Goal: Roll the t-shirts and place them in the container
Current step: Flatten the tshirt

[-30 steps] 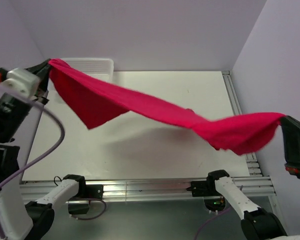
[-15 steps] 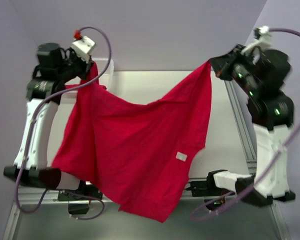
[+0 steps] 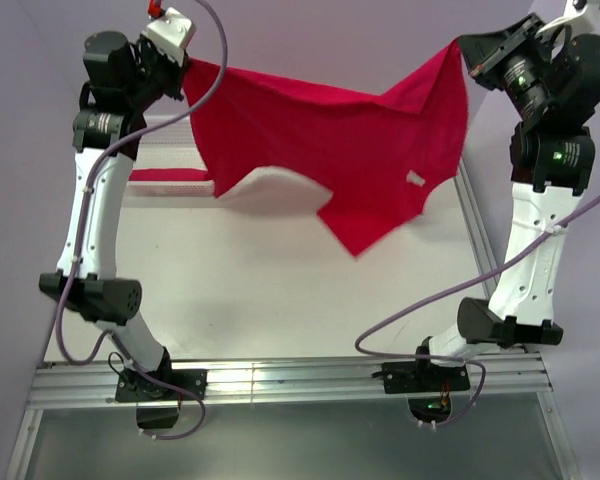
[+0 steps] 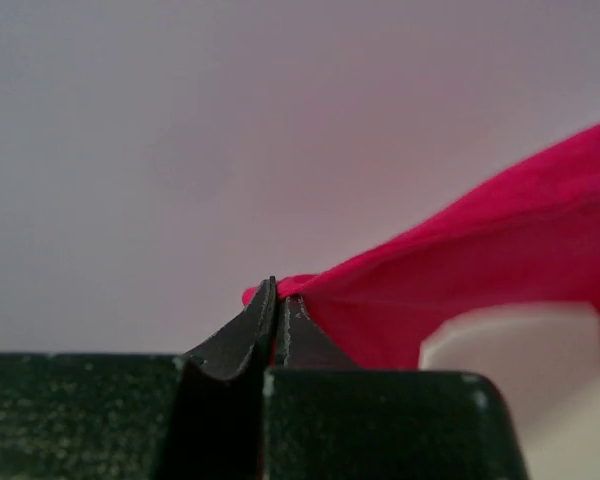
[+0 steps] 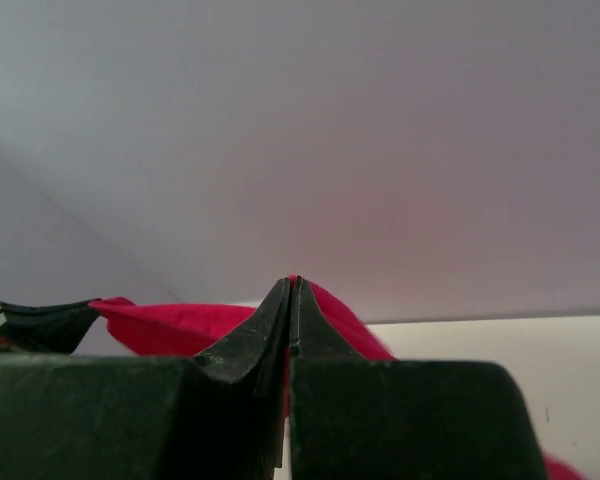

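Step in hand: spreading. One t-shirt (image 3: 340,140) hangs in the air above the table (image 3: 260,290), stretched between the two raised arms. This is judged an early stage, since nothing lies flat or rolled yet.
Next move: judged to call for lowering both held corners together with the cloth taut, so that it lands flat on the table before any rolling begins.
Rail (image 3: 290,372): bright ribbed metal along the near edge, bearing both arm bases.
Table: smooth matt white slab.
T-shirt: soft plain crimson cloth. The top edge sags slightly between the grips and the lower part falls in loose folds to a point. A small white tag (image 3: 415,179) shows towards the right.
Left gripper (image 3: 186,62): black tapered fingers (image 4: 245,335) pressed together on a pinch of the shirt's edge.
Right gripper (image 3: 464,50): fingers (image 5: 255,330) likewise clamped on the opposite corner.
Basket (image 3: 165,158): white plastic lattice at the far left of the table, partly behind the hanging cloth.
Second t-shirt (image 3: 160,175): a red strip across the basket, the rest hidden.
Wall (image 3: 310,40): smooth pale lilac.
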Available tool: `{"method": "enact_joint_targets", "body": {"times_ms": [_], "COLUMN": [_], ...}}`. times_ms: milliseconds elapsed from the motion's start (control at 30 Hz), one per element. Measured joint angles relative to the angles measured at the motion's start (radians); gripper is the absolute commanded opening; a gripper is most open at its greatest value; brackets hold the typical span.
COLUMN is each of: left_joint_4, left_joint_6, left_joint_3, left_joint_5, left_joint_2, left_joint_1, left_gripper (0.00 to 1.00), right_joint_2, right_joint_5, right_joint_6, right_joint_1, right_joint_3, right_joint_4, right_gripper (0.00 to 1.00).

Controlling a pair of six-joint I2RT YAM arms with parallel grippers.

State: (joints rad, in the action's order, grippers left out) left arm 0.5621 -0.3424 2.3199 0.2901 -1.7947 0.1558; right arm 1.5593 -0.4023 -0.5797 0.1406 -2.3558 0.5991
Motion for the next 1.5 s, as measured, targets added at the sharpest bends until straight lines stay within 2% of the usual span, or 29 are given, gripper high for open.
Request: {"method": "enact_joint_targets", "body": {"times_ms": [133, 367, 533, 633, 767, 933, 1233, 1500], "left_joint_4": [-0.100, -0.103, -0.131, -0.123, -0.109, -0.113, -0.214, -0.192], "left_joint_6": [0.000, 0.008, 0.005, 0.004, 0.005, 0.009, 0.031, 0.033], "left_joint_3": [-0.216, -0.245, -0.413, -0.430, -0.377, -0.384, -0.541, -0.534], "left_joint_5": [-0.016, -0.012, 0.000, 0.000, 0.000, 0.017, 0.087, 0.077], "left_joint_2": [0.124, 0.106, 0.208, 0.242, 0.278, 0.411, 0.776, 0.828], "left_joint_1": [0.029, 0.037, 0.040, 0.042, 0.042, 0.042, 0.043, 0.045], "left_gripper": [0.00, 0.00, 0.00, 0.00, 0.00, 0.00, 0.00, 0.00], "right_joint_2": [-0.091, -0.103, -0.256, -0.335, -0.403, -0.512, -0.796, -0.838], "right_joint_5": [-0.047, -0.103, -0.130, -0.137, -0.137, -0.137, -0.158, -0.167], "right_joint_6": [-0.007, 0.013, 0.039, 0.043, 0.048, 0.050, 0.062, 0.080], "right_joint_1": [0.008, 0.020, 0.032, 0.050, 0.059, 0.060, 0.060, 0.060], "right_joint_3": [0.209, 0.314, 0.528, 0.584, 0.555, 0.501, 0.502, 0.306], "right_joint_4": [-0.105, -0.147, -0.193, -0.194, -0.192, -0.188, -0.238, -0.155], "right_gripper": [0.00, 0.00, 0.00, 0.00, 0.00, 0.00, 0.00, 0.00]}}
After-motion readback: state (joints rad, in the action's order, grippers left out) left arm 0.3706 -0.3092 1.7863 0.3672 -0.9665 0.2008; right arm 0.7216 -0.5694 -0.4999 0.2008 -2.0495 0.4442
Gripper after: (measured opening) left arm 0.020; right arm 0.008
